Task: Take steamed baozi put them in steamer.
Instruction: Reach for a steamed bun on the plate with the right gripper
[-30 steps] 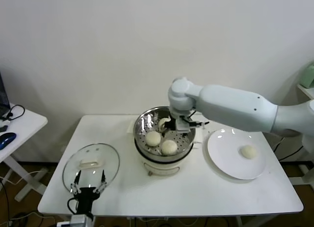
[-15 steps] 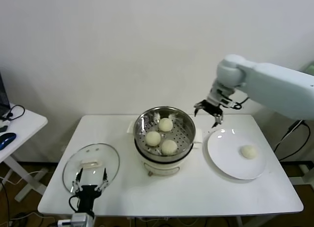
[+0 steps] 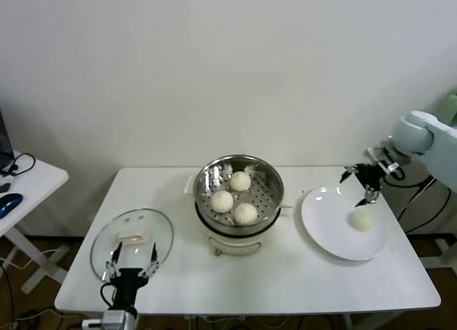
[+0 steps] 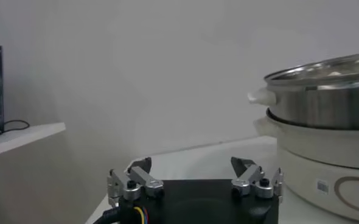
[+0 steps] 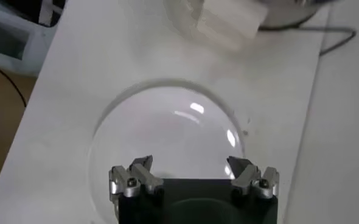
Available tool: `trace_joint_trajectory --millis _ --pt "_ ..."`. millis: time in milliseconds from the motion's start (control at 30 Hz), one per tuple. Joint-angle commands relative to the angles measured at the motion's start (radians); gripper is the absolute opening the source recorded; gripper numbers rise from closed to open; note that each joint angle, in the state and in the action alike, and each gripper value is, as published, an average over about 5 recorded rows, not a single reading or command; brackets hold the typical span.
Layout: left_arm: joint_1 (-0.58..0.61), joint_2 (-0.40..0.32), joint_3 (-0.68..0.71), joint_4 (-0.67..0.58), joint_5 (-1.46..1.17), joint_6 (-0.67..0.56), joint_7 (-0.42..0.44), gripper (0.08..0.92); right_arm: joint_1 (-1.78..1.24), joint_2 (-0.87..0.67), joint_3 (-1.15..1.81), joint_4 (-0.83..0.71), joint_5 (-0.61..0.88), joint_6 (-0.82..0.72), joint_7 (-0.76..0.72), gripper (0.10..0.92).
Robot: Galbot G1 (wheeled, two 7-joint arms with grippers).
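We count three steamed baozi (image 3: 234, 196) already sitting on the perforated floor of the steamer (image 3: 273, 198), and one last baozi (image 3: 361, 220) alone on the white plate (image 3: 325, 230) at the right of the tabletop (image 3: 285, 280). The right end effector (image 3: 361, 183) hangs above the far rim of the plate with its fingers spread wide and nothing between them; the last baozi lies just below and slightly nearer to us — close, but not yet between the fingers. In the right wrist view the bun itself does not show, only the plate beneath the open fingers.

What worries us is the descent: the bun is round and smooth, so an off-centre approach could nudge it across the glossy plate or off its edge, and a hard squeeze would likely dent the soft dough. A low approach might also strike the plate rim.

The left end effector (image 3: 129, 264) waits, fingers apart and empty, at the near edge by the glass lid (image 3: 132, 234) (well away from the work).
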State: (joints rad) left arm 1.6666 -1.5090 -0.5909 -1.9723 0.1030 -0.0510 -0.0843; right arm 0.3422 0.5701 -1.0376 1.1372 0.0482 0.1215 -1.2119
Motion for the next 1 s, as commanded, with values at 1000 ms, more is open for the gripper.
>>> trace_joint_trajectory --millis 1000 --pt "-0.023 0.0 -0.014 0.018 -0.002 0.026 -0.005 0.823 -0.412 0.295 0.522 -0.532 -0.484 0.082 0.049 0.823"
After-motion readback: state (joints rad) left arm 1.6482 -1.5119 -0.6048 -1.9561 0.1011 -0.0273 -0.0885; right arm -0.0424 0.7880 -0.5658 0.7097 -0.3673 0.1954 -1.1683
